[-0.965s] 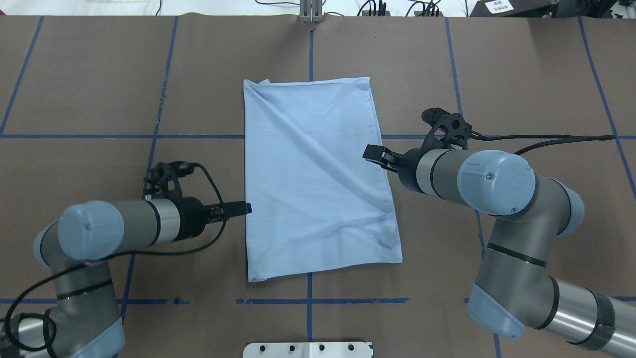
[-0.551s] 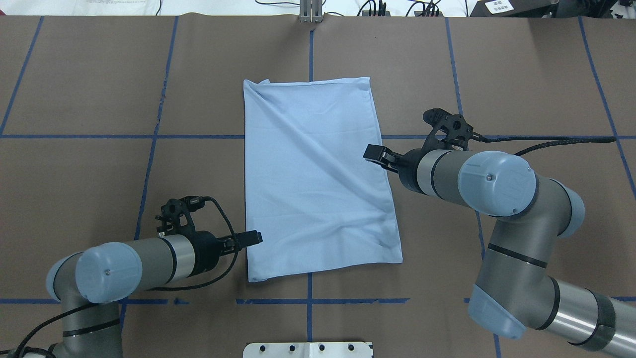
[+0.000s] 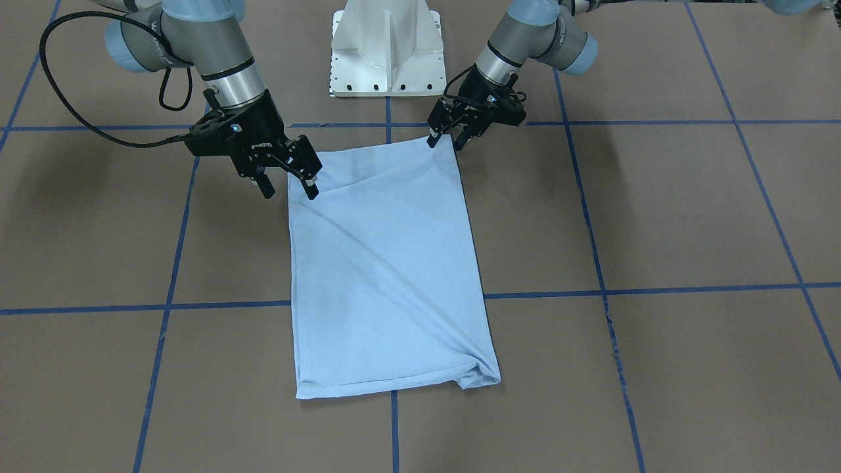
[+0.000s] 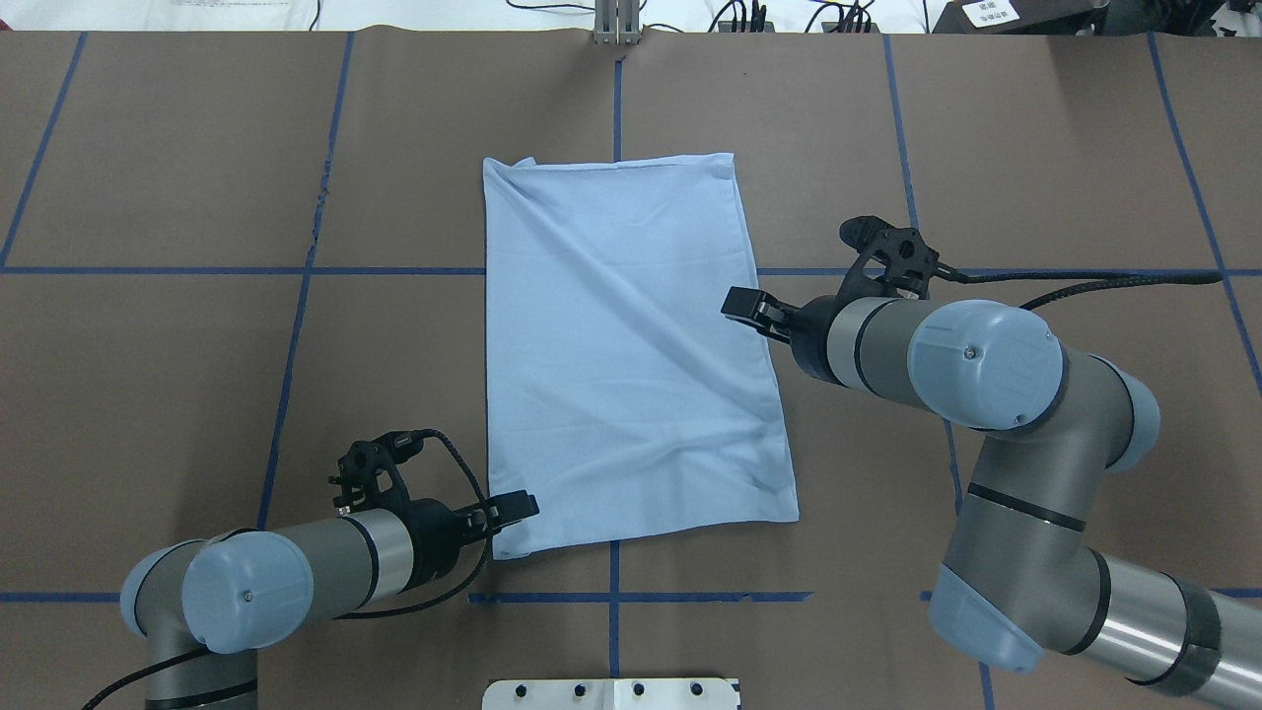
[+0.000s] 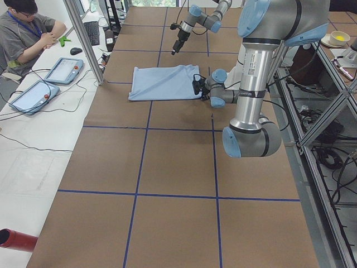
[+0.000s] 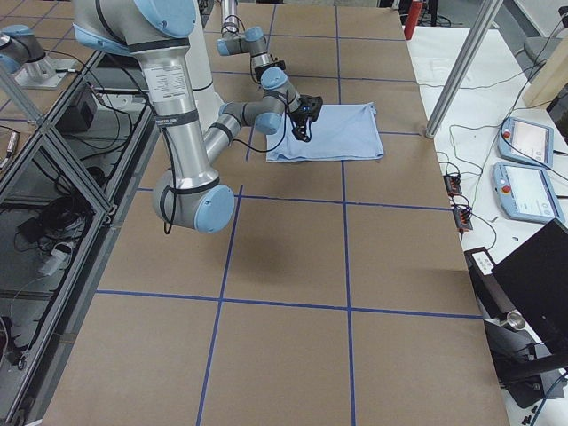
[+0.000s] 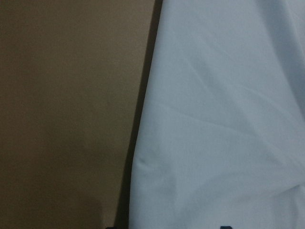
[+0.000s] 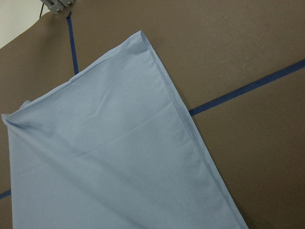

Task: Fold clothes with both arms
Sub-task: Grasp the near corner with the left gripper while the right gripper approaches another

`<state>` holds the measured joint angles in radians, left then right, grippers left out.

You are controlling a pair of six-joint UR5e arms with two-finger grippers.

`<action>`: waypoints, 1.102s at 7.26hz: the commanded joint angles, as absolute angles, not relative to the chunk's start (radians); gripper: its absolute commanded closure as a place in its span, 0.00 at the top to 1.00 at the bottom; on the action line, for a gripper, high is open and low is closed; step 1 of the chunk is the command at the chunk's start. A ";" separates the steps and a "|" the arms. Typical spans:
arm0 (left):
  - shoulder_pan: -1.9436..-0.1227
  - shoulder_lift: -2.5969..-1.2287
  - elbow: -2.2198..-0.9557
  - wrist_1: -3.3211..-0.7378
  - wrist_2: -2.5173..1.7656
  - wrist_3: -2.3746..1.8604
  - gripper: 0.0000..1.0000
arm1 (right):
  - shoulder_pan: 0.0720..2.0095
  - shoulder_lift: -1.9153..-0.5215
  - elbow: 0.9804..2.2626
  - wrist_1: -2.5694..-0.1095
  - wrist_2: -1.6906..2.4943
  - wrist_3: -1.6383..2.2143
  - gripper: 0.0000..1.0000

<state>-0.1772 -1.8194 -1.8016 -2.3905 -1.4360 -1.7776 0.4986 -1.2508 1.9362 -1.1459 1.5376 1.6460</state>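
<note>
The light blue T-shirt (image 4: 631,355) is folded into a long, narrow rectangle with no sleeves or print showing. It lies flat at the middle of the tabletop (image 4: 197,177), short ends toward the robot's edge and the far edge. Soft diagonal creases run across it, and its far left corner is slightly rumpled.

The tabletop is covered in brown paper marked into large squares by blue tape lines (image 4: 148,270). The white pedestal base (image 3: 386,46) stands at the middle of the robot's edge. Past the far edge, a white bench carries two teach pendants (image 5: 63,70) and loose cables, and a person (image 5: 25,36) sits at it. An aluminium post (image 5: 83,39) rises at the far edge.

The left arm (image 4: 296,572) reaches low across the tabletop from the left. The left gripper (image 3: 445,141) is at the shirt's near left corner, pointing down. Its fingers are spread apart at the corner and hold nothing; its wrist camera shows the shirt's edge against bare paper.

The right arm (image 4: 976,365) bends in from the right, forearm angled toward the shirt. The right gripper (image 3: 290,192) is over the shirt's right long edge, fingers parted and empty. How far above the cloth it sits is hard to tell.
</note>
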 commanded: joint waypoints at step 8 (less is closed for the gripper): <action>-0.167 -1.833 -1.795 -2.390 -1.431 -1.779 0.58 | 0.495 -1.247 1.931 -1.146 1.537 1.646 1.00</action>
